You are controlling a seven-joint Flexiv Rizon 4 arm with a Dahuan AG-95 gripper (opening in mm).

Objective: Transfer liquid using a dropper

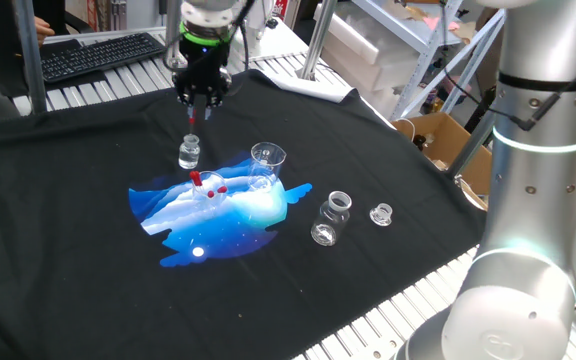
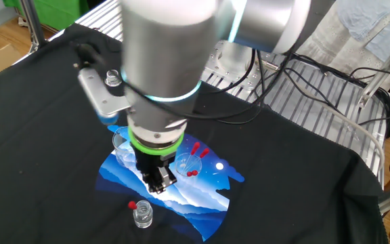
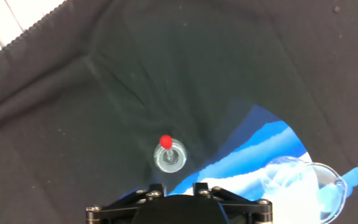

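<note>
The dropper stands upright in a small clear vial [image 1: 189, 154] on the black cloth, its red bulb [image 1: 192, 122] sticking out of the top. My gripper [image 1: 198, 100] hangs just above the bulb and is apart from it, with its jaws spread and nothing between them. In the other fixed view the gripper [image 2: 156, 183] is above and right of the vial [image 2: 142, 216] and the red bulb [image 2: 133, 205]. The hand view looks straight down on the bulb [image 3: 165, 141] and the vial [image 3: 169, 157]; my fingers show at its bottom edge.
A blue-and-white patch [image 1: 218, 225] lies on the black cloth. On it stand a low glass dish with red-tipped pieces [image 1: 209, 187] and a glass beaker [image 1: 267, 161]. A clear flask [image 1: 331, 218] and a glass stopper [image 1: 381, 214] sit to the right. A keyboard [image 1: 98, 55] is at the back.
</note>
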